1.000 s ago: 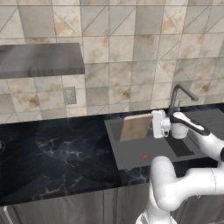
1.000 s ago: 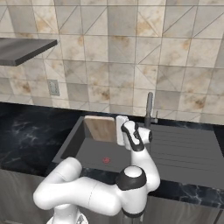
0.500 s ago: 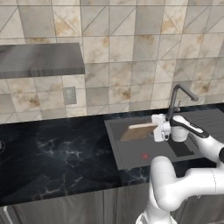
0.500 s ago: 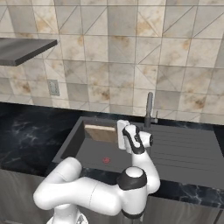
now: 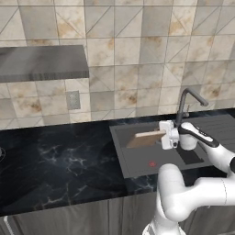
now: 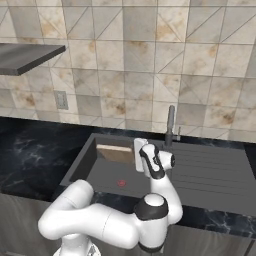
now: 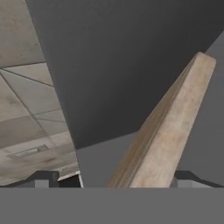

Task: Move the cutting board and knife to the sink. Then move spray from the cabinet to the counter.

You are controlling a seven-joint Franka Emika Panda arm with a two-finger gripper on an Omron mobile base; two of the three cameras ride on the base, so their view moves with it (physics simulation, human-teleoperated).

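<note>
Here, in a rendered kitchen, the first leg of the job looks nearly finished. On the left, a grey shelf [image 5: 43,64] juts from the tiled wall above the black marble-like tabletop [image 5: 59,160], which carries faint white veins; a wall socket [image 5: 72,99] sits below the shelf. Moving right, the dark grey sink [image 5: 137,158] holds the cutting board [image 5: 146,138], a light-brown wooden slab with rounded corners, standing tilted on its long edge inside the basin with one end toward the hand [image 5: 168,135]. A small red mark [image 5: 152,164] shows on the basin floor. The hand's two dark fingers stand spread wide on either side of the board's near edge in the hand view, and neither appears to press on the wood; whether the board still leans on the hand cannot be told. Further right rises the curved grey faucet [image 5: 188,103], with the ribbed draining area behind the white arm.

By the look of it, the board is delivered to the basin and released, or all but. Still to come, as a judgement from the scene: the knife must follow it into the basin, and the spray must then go from cabinet to tabletop. In the hand view the cutting board's pale grain and thin side edge run diagonally upward against the basin's dark wall.
</note>
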